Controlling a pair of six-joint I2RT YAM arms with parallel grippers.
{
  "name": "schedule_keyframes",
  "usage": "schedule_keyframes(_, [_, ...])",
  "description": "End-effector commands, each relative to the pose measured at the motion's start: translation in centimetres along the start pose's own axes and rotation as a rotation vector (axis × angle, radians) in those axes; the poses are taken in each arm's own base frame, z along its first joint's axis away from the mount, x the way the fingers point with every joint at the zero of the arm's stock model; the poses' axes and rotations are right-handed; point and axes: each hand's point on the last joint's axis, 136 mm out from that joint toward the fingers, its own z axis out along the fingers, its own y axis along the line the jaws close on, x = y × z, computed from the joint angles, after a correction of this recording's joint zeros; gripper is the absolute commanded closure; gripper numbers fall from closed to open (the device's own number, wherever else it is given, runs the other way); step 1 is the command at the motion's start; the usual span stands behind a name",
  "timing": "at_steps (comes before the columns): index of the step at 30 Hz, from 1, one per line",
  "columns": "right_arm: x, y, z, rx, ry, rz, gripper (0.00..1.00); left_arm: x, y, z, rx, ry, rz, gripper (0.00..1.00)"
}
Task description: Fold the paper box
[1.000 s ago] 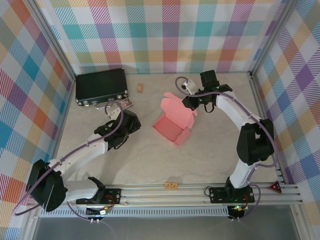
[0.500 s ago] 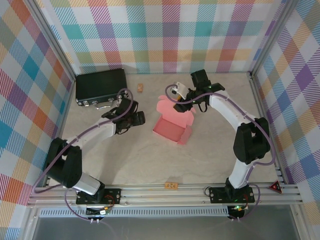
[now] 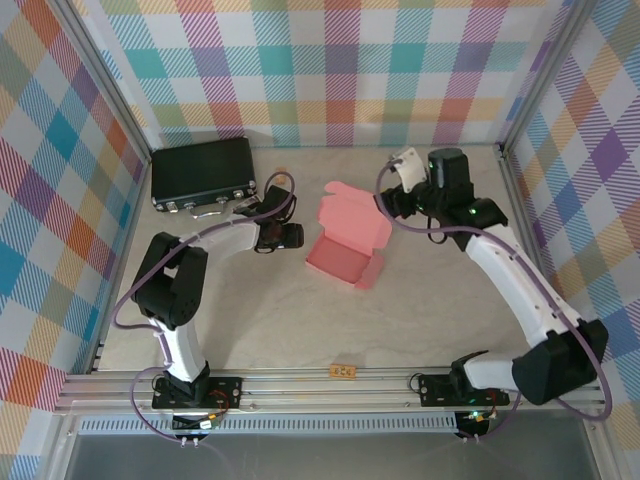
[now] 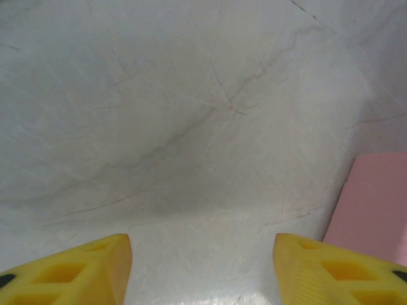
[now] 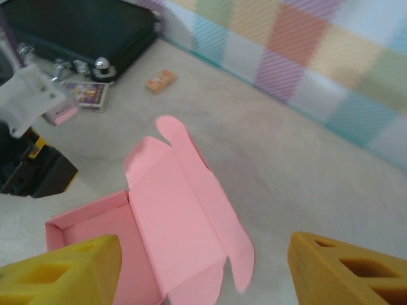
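Plainly the left fingers [image 3: 292,237], spread and empty, sit just left of the box [image 3: 343,262]; the right fingers [image 3: 392,208], also spread, hover behind its raised lid [image 3: 352,215].

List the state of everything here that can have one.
box: open, walls up, lid tilted back
case: shut, lying flat
left gripper: open, holding nothing, low over bare table left of the box
right gripper: open, holding nothing, above the lid
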Motion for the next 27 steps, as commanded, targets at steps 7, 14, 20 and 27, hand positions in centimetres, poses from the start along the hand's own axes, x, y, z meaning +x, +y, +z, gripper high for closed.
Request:
schedule_keyframes(7, [16.3, -0.4, 0.8, 0.169, 0.361, 0.713, 0.36, 0.8, -1.1, 2.2, 0.053, 0.088, -0.021, 0.49])
schedule_keyframes(14, [22.5, 2.5, 3.2, 0.109, 0.483, 0.934, 0.45, 2.2, -2.1, 2.5, 0.09, 0.128, -0.054, 0.57])
schedule_keyframes(20, [23.9, 3.2, 5.5, 0.063, 0.528, 0.934, 0.5, 4.2, -3.0, 2.0, 0.12, 0.154, -0.07, 0.61])
schedule_keyframes(27, [24.2, 3.4, 8.4, 0.023, 0.598, 0.896, 0.52, 6.2, -4.3, 1.3, 0.168, 0.163, -0.071, 0.61])
